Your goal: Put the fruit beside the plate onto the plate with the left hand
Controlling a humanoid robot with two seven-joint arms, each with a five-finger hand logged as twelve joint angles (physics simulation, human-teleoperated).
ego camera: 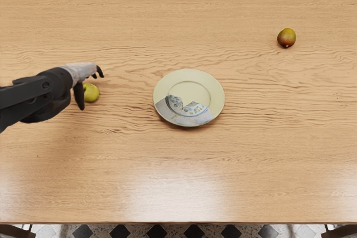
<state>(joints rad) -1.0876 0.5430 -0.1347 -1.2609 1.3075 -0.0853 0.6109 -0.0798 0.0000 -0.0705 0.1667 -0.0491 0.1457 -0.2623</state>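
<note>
Pale wood counter (251, 160) fills your view, with a brown wall strip at 12 o'clock and checked floor tiles just showing at 6. Your plate (216, 90) sits mid-counter. The fruit (92, 92), small and yellow-green, lies on the wood at the plate's 9 o'clock, apart from the rim. Your left hand (82, 78) hovers at it, fingers loosely spread and holding nothing, with the thumb (79, 96) hanging at the fruit's 9 o'clock side. Expect a light, firm, smooth thing that rolls if nudged, so close around its widest girth, thumb opposite fingers. The thumb hides that edge, so you cannot tell whether it touches. A second fruit (286, 38) lies far off at the plate's 2 o'clock.
</note>
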